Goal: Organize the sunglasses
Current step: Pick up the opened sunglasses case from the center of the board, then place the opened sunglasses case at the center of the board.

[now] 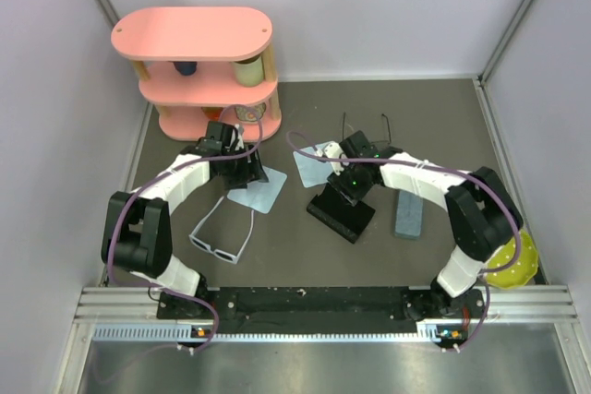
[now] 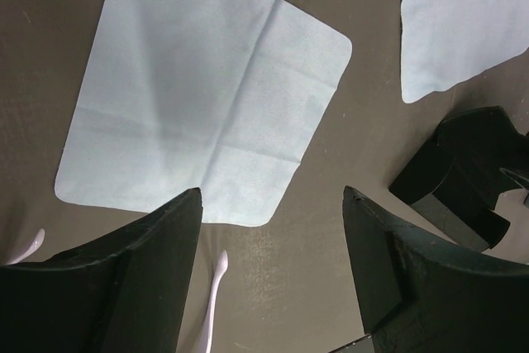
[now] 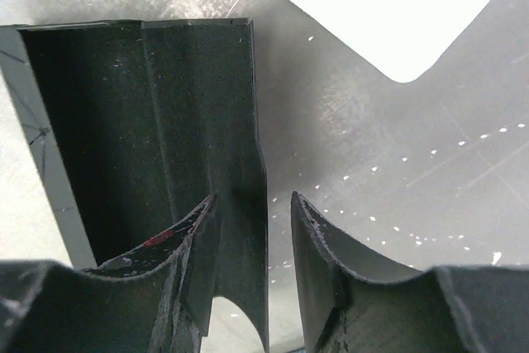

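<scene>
**Item 1, my left claw** [image 1: 238,161]: jaws spread wide, nothing between them. It hovers over a light blue cloth [image 1: 257,193], which my left wrist view shows flat on the table.

**Item 2, my right claw** [image 3: 252,200]: jaws partly open. They straddle one long wall of the open black case [image 1: 340,212] with a gap showing on one side, so I judge this a loose straddle and not a grip.

**Item 3, white-framed sunglasses** [image 1: 220,248]: on the table at 7 o'clock from my left claw, well apart from it. They are unfolded, temples pointing toward the cloth, with two white tips just below the cloth's near edge.

**Item 4, wire-framed sunglasses** [image 1: 347,132]: on the table at 12 o'clock from my right claw, temples up. My wrist partly hides the lenses.

**Item 5, other stock:**
- A second cloth [image 1: 312,165], at 9 o'clock from my right claw.
- A grey-blue case [image 1: 406,214], at 4 o'clock from my right claw.
- A pink shelf [image 1: 194,34], at 11 o'clock on the table.

**Step in hand (judgement):** readying the black case. Neither pair is stowed yet.

**Next move calls for:** closing my right claw on the case wall. One claw then takes a pair by its frame, not the lenses. The wire pair sits nearest my right claw. It needs a light, narrow pinch and folded temples before it can lie in the trough.
</scene>
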`<state>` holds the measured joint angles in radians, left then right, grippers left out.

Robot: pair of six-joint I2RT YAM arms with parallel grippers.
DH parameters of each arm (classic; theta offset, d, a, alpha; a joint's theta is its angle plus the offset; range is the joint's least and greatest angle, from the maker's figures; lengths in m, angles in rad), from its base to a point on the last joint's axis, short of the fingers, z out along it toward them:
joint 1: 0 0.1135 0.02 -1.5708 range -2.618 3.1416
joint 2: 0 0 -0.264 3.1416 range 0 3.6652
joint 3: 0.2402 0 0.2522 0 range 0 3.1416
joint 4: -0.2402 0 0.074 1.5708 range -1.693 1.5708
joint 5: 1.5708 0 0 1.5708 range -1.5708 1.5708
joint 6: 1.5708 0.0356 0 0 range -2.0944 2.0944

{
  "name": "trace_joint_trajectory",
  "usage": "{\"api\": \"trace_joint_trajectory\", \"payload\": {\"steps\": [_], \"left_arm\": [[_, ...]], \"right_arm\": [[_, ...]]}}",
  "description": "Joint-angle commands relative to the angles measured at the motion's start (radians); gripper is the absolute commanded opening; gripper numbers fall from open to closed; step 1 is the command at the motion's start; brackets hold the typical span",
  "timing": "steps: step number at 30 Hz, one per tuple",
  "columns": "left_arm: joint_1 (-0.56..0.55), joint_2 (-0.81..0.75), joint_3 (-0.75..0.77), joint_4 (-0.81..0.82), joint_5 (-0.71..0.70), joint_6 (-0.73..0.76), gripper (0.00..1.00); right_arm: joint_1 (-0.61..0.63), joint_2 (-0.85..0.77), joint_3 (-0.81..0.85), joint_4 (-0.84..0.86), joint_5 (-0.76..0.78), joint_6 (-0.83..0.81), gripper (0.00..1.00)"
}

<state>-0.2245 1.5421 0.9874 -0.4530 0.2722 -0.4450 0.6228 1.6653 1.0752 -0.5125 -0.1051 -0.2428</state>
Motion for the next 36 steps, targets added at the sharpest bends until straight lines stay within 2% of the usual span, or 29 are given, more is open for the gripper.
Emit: {"api": "trace_joint_trajectory", "payload": {"steps": [1, 4, 5, 6, 9, 12, 16, 23, 25, 33, 36], "left_arm": [[0.005, -0.037, -0.01, -0.006, 0.012, 0.017, 0.73], [0.005, -0.042, -0.016, -0.01, 0.012, 0.02, 0.73], [0.005, -0.046, -0.019, -0.012, 0.01, 0.022, 0.73], [0.005, -0.048, -0.02, -0.013, 0.013, 0.02, 0.73], [0.005, -0.054, -0.027, -0.012, 0.013, 0.022, 0.73], [0.005, -0.062, -0.033, -0.013, 0.016, 0.014, 0.73], [0.007, -0.073, -0.041, -0.013, 0.028, 0.003, 0.73], [0.004, -0.08, -0.059, -0.003, 0.082, -0.024, 0.73], [0.002, -0.088, -0.07, -0.001, 0.094, -0.037, 0.73], [-0.001, -0.134, -0.108, 0.016, 0.137, -0.061, 0.72], [-0.003, -0.143, -0.119, 0.019, 0.14, -0.06, 0.72]], "right_arm": [[-0.012, 0.063, 0.061, 0.022, -0.031, -0.007, 0.37], [-0.017, 0.07, 0.066, 0.02, -0.059, 0.008, 0.21], [-0.018, 0.062, 0.063, 0.022, -0.065, 0.017, 0.04], [-0.018, 0.056, 0.06, 0.023, -0.067, 0.028, 0.0], [-0.018, 0.025, 0.042, 0.025, -0.064, 0.097, 0.0], [-0.018, -0.015, 0.023, 0.026, -0.016, 0.232, 0.0], [-0.014, -0.1, -0.023, 0.038, -0.009, 0.495, 0.0], [0.0, -0.269, -0.135, 0.039, 0.192, 0.876, 0.0], [-0.001, -0.317, -0.184, 0.031, 0.212, 1.044, 0.0], [0.069, -0.394, -0.323, 0.029, 0.317, 1.563, 0.0], [0.084, -0.417, -0.357, 0.029, 0.409, 1.727, 0.0]]}}
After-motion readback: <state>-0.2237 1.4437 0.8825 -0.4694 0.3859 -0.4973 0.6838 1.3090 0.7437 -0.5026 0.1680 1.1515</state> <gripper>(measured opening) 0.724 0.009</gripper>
